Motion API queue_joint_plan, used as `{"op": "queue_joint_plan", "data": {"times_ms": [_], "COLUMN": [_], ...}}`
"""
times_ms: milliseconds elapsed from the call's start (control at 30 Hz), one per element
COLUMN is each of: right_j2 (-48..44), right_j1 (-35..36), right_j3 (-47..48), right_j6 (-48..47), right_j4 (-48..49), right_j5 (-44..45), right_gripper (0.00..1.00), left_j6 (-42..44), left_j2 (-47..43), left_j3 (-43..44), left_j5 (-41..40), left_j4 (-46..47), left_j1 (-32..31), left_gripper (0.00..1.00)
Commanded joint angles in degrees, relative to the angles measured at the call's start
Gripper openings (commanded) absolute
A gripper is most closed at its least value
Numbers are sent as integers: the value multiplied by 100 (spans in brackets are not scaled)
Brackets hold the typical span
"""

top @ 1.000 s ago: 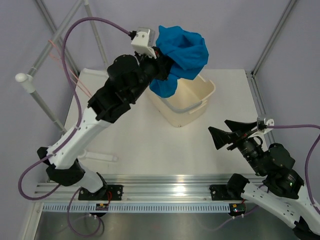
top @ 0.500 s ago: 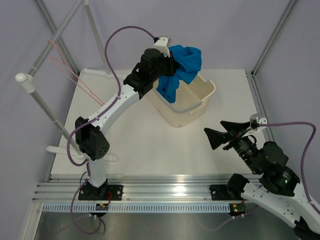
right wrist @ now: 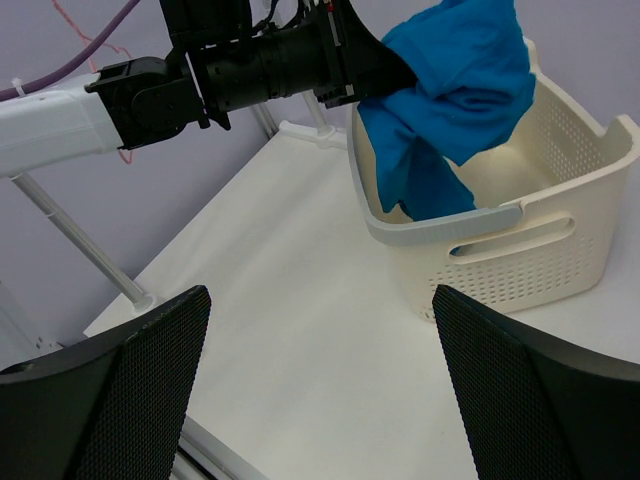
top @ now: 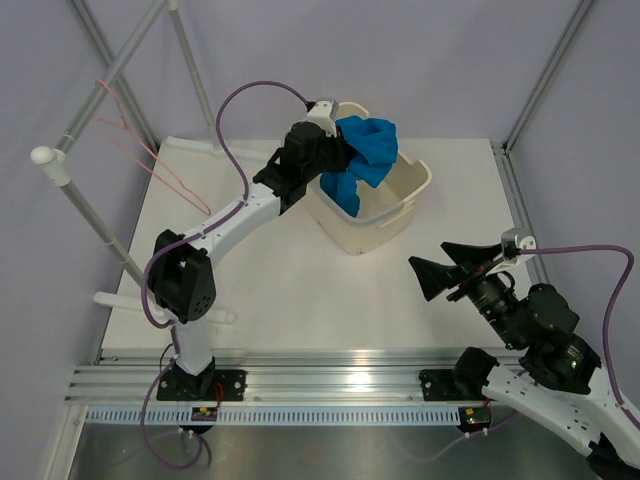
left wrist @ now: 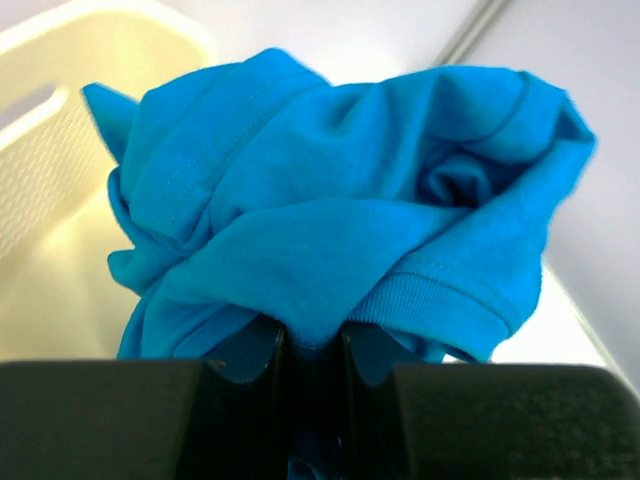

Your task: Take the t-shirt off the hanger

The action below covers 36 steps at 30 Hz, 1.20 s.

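Observation:
The bright blue t-shirt [top: 362, 158] is bunched up and hangs from my left gripper [top: 336, 150] over the cream basket [top: 395, 215], its lower part inside the basket. The left gripper [left wrist: 312, 345] is shut on a fold of the t-shirt [left wrist: 330, 215]. The right wrist view shows the t-shirt [right wrist: 450, 90] dropping into the basket [right wrist: 520, 250]. The pale pink wire hanger [top: 140, 150] hangs bare on the grey rack pole at the far left, apart from the shirt. My right gripper [top: 432, 275] is open and empty over the table at the right, also in its own view [right wrist: 320, 370].
Grey rack poles [top: 90, 215] slant along the left side of the table and further frame poles stand at the back corners. The white table [top: 280, 290] lies between the basket and the arm bases.
My left gripper has carried the t-shirt lower and further into the basket, and the left arm has stretched out. The right gripper has barely shifted.

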Motion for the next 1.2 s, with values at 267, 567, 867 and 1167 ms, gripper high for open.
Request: {"op": "queue_joint_plan", "data": {"times_ms": [267, 567, 867, 1167], "right_j2": [24, 393, 1570, 1896], "right_j1": [-22, -22, -22, -14], "right_j3": [80, 256, 405, 379], "right_j6": [7, 121, 218, 666], "right_j4": [83, 109, 47, 118], "right_j5": [26, 281, 272, 535], "right_gripper": [99, 99, 100, 100], "left_j6": [53, -104, -246, 528], "left_j2": [-566, -1400, -2684, -4362], "left_j3": [-141, -422, -2065, -3848], "left_j5": [-778, -481, 646, -656], "left_j4": [38, 12, 154, 160], "left_j1": [20, 20, -637, -1904], "left_gripper": [35, 99, 99, 99]}}
